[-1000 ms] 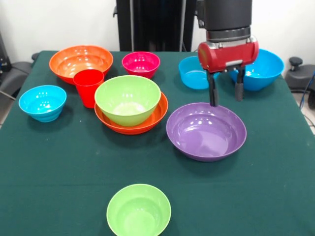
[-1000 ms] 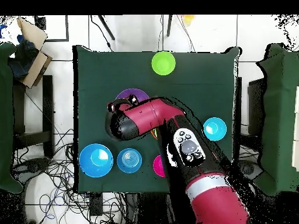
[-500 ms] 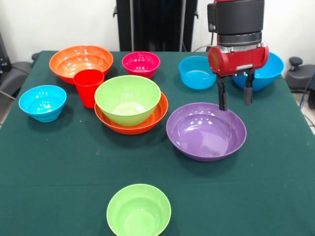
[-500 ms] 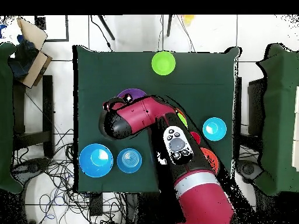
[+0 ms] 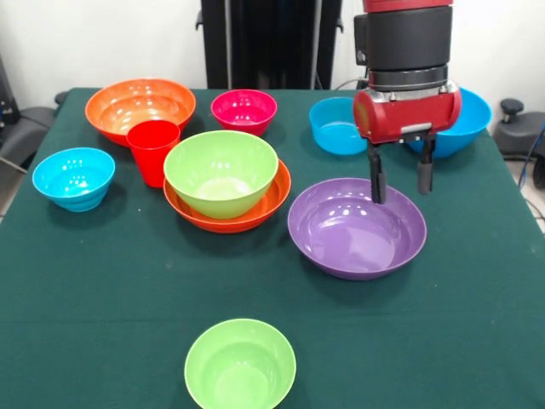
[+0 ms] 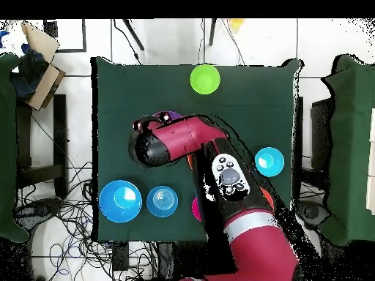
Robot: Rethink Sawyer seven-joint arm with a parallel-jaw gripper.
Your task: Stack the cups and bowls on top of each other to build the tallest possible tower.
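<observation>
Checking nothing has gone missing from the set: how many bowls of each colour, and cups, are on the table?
Orange bowls: 2
Green bowls: 2
Blue bowls: 3
Purple bowl: 1
Magenta bowl: 1
Red cup: 1
Total: 10

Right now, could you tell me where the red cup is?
Front view: the red cup stands left of centre, between the orange bowl behind it and the stacked green bowl.

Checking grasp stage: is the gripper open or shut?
Open. The gripper shows two fingers spread apart with nothing between them, above the purple bowl's right rim.
</observation>
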